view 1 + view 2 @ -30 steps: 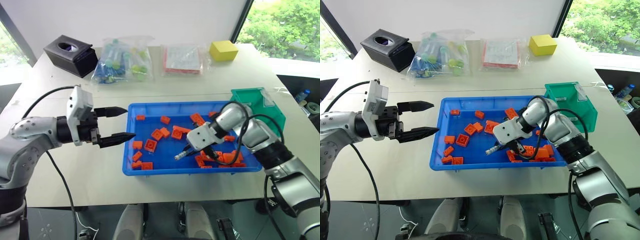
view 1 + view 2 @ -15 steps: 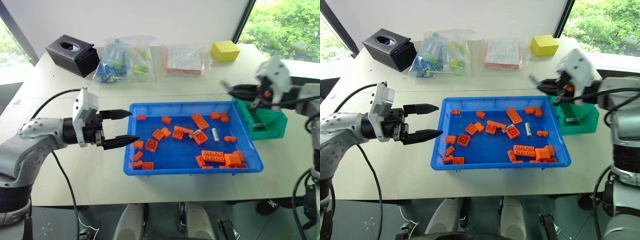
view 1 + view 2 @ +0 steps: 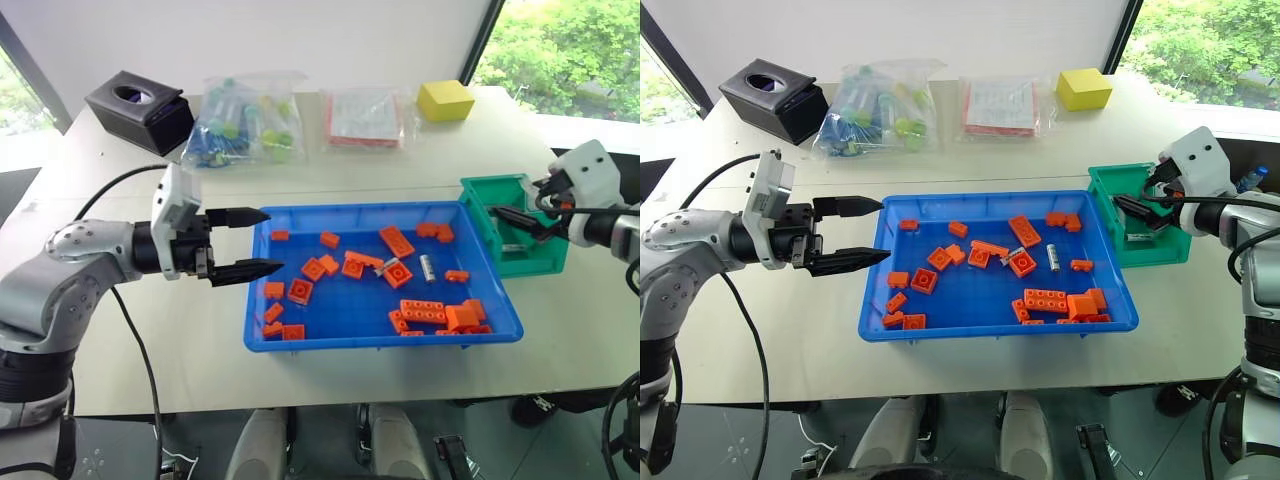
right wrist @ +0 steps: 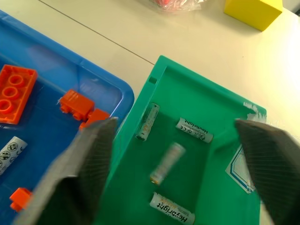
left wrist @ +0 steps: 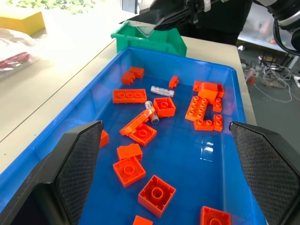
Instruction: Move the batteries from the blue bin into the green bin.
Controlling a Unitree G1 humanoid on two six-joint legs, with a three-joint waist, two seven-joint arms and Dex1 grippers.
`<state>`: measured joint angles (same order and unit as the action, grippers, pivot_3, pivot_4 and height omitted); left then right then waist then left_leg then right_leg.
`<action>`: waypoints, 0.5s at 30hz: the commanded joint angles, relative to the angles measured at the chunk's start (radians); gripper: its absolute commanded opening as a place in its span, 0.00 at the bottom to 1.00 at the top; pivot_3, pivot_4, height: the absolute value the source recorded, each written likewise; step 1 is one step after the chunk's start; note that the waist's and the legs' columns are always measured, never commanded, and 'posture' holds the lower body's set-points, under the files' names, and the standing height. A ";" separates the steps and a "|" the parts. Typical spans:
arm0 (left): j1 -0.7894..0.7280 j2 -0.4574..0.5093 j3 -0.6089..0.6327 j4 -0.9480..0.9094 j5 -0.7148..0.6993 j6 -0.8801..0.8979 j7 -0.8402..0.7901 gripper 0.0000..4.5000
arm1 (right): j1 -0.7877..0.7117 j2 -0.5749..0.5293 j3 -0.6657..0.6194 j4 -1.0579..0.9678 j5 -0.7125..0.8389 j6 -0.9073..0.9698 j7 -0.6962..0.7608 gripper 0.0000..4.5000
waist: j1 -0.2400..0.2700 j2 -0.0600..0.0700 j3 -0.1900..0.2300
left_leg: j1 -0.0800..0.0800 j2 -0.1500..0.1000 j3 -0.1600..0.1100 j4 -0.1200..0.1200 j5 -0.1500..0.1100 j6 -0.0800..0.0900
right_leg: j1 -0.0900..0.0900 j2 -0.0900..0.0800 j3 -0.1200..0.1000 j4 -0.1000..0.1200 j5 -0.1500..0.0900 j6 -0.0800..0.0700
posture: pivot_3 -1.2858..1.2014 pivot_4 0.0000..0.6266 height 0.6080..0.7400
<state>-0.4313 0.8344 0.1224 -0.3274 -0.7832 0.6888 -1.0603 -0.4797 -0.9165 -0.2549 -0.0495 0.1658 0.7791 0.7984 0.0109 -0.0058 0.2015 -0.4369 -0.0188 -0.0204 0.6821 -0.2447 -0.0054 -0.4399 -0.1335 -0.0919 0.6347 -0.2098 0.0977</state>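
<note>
silver arms, blk cables, blk tool (image 3: 250, 241) fingers

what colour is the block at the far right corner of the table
Yellow: the block is plain bright yellow, clearest in the left eye view.

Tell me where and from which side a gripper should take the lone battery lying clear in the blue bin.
Probably across the middle of its barrel, coming straight down. The battery lies flat on the floor of the blue bin, with bare floor on both long sides, so fingers fit either side. The other battery leans against the orange bricks, harder to reach.
</note>
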 commanded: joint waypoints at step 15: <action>0.006 0.003 0.029 -0.035 -0.001 -0.016 0.020 1.00 | -0.129 0.030 0.474 -0.169 0.078 -0.181 0.325 0.92 | 0.001 -0.001 0.001 | 0.000 0.000 -0.001 0.000 0.000 0.000 | 0.001 0.000 0.000 -0.001 0.000 0.000 | 0.52 0.24 0.64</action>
<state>-0.4153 0.8334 0.1310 -0.3374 -0.7842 0.6889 -1.0398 -0.5609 -0.8991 0.1997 -0.2350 0.2794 0.6436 1.1110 0.0114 -0.0071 0.2020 -0.4370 -0.0189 -0.0213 0.6826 -0.2448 -0.0051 -0.4392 -0.1337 -0.0917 0.6339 -0.2099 0.0978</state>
